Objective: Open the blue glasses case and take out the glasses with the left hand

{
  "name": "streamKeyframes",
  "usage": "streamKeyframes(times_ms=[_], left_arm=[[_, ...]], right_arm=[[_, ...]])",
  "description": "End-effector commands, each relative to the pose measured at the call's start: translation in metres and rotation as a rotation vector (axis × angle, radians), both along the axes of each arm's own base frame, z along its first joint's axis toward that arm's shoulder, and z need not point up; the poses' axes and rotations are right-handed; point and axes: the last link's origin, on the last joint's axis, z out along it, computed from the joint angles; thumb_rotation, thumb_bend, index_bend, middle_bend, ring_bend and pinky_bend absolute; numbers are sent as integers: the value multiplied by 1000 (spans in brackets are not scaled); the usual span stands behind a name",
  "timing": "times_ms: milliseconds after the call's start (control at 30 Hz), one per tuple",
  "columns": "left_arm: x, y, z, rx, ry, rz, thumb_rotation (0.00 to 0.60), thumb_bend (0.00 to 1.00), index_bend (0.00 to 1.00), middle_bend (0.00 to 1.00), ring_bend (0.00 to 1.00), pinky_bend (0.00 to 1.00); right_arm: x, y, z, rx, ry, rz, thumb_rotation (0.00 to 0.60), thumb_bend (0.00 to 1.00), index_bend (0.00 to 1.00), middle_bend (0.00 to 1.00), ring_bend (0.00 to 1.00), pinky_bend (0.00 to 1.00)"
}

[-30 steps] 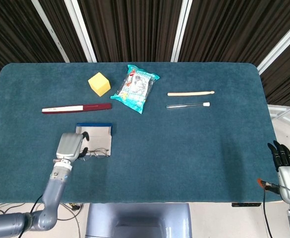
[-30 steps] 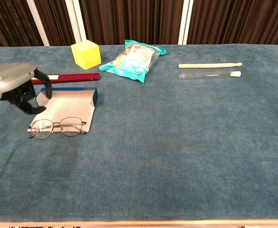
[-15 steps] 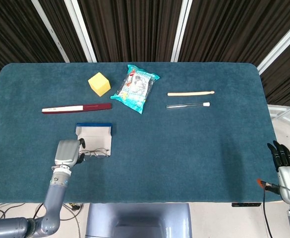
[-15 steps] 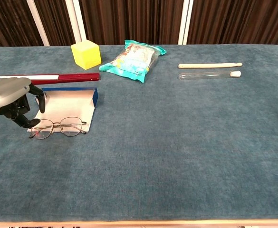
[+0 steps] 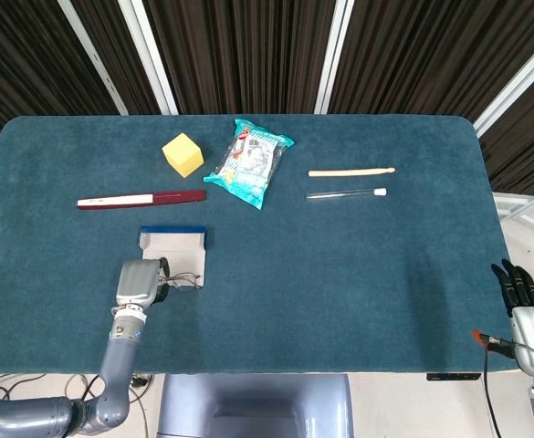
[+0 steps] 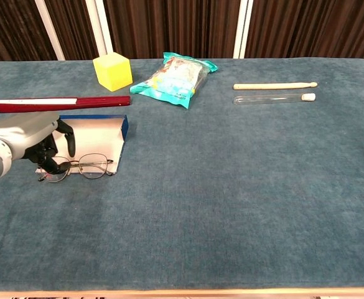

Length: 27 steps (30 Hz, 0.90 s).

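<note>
Change since a second ago: your left hand (image 6: 35,144) has come down from over the case's near-left corner and slid in along the case's near edge; it now sits at the left end of the glasses. Nothing else on the worktop (image 6: 244,187) has shifted.
Blue glasses case: glasses case (image 6: 91,135) lies open and flat, pale lining up, blue edge on its far and right sides.
Glasses: glasses (image 6: 79,166) are still on the case, lying lenses-flat on the pale lining and partly over the case's near edge, temples folded.
Left hand: fingers (image 6: 63,138) curl downward over the left lens and hinge; you cannot tell from either view whether they have closed on the frame or only hover around it.
Right hand: right hand (image 5: 520,285) hangs far to the case's right, off the worktop's near-right corner; its dark fingers lie together, and the hand is open.
Step in hand: opening looks done; you are on the pickup of the glasses.
Next move: by my judgement, close thumb and finger on the thin rim or hinge, then lift straight up; wire frames slip easily, so pinch before you raise.
Other stock: red ruler (image 6: 60,103) just beyond the case.
</note>
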Motion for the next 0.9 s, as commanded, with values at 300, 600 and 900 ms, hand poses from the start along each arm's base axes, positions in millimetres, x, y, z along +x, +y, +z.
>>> streamKeyframes(times_ms=[300,600,900], left_arm=[[2,3,-5,0,6,12,600,368,514,1000,992,1000],[0,3,-8,-5,11,23,600,369,521,1000,992,1000],[-1,3,-10,-10,16,28,600,385,539,1000,992,1000]], right_arm=[[0,0,0,0,-1,1,600,185,0,0,0,179],[0,0,0,0,-2,1,600,185,0,0,0,179],[0,0,0,-1,-2,1,600,185,0,0,0,179]])
